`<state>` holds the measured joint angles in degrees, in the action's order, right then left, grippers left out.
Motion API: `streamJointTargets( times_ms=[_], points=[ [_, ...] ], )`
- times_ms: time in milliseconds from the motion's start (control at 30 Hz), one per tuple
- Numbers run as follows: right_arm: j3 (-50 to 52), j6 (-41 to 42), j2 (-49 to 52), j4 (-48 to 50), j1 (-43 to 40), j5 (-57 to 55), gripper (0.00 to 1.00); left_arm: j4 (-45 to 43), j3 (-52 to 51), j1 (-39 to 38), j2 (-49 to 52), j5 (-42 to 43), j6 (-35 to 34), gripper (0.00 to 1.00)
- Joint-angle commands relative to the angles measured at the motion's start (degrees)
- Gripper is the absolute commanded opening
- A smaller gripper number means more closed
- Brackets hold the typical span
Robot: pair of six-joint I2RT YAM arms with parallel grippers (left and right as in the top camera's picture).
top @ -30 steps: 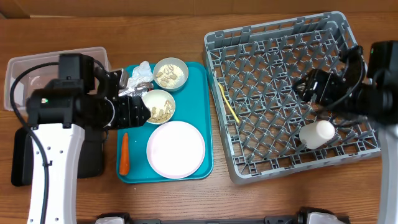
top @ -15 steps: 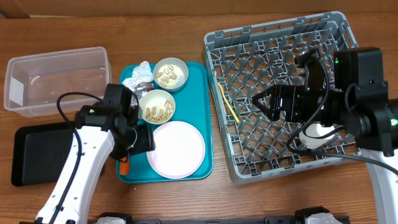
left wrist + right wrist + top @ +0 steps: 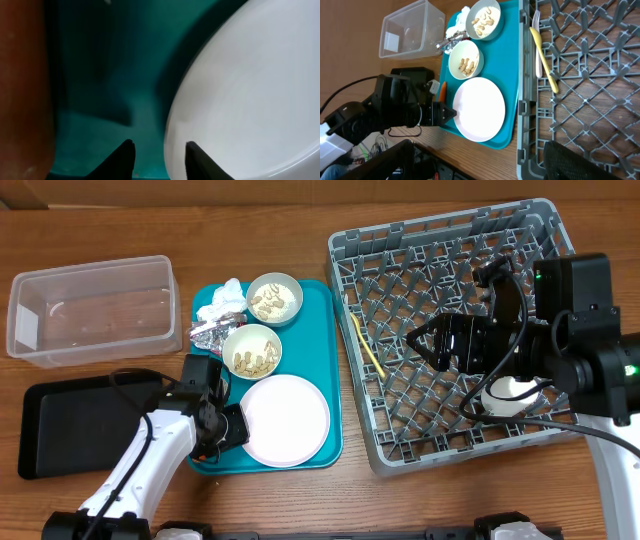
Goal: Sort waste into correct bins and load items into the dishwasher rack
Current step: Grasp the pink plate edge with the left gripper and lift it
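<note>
Beside the teal tray's (image 3: 320, 350) lower left corner: left gripper (image 3: 160, 156), come down from beside the clear tub (image 3: 90, 310) a second ago. Its fingertips are narrowed but apart, pinching nothing, with the plate (image 3: 285, 418) rim between them.

Over the rack's (image 3: 400, 260) middle: right gripper (image 3: 420, 345), moved in from the right edge, fingers spread and empty.

Teal tray, on the desk (image 3: 300, 220): holds the plate, the carrot, two bowls (image 3: 274, 298) (image 3: 253, 352) of peanuts, a napkin (image 3: 225, 298) and a foil wrapper (image 3: 207, 332).

Rack: holds a yellow spoon (image 3: 368, 345) and a fork (image 3: 536, 45) side by side near the left wall, and a cup (image 3: 505, 395) partly hidden under the right arm.

Black tray (image 3: 75, 425): below the tub.
</note>
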<state>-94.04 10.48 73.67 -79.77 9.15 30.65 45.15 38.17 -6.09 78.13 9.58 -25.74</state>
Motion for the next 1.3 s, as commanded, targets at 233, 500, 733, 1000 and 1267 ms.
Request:
streamJointTargets(
  times_ms=[233,500,733,1000,1267],
  points=[
    [-0.8,0.0,0.1,0.0,0.2,-0.2,0.85,-2.3,-4.2,-0.4,-0.1,-1.2,-1.3,0.15],
    [-0.8,0.0,0.1,0.0,0.2,-0.2,0.85,1.7,-0.6,-0.4,-0.3,0.2,-1.2,0.04],
    [-0.8,0.0,0.1,0.0,0.2,-0.2,0.85,20.2,14.4,-0.4,-0.3,3.0,3.1,0.04],
    [-0.8,0.0,0.1,0.0,0.2,-1.3,0.85,29.5,29.3,-0.3,-2.1,6.7,6.6,0.04],
    [-0.8,-2.1,0.1,0.9,0.2,-1.0,0.85,19.9,36.7,0.0,-4.3,26.3,18.3,0.04]
  ],
)
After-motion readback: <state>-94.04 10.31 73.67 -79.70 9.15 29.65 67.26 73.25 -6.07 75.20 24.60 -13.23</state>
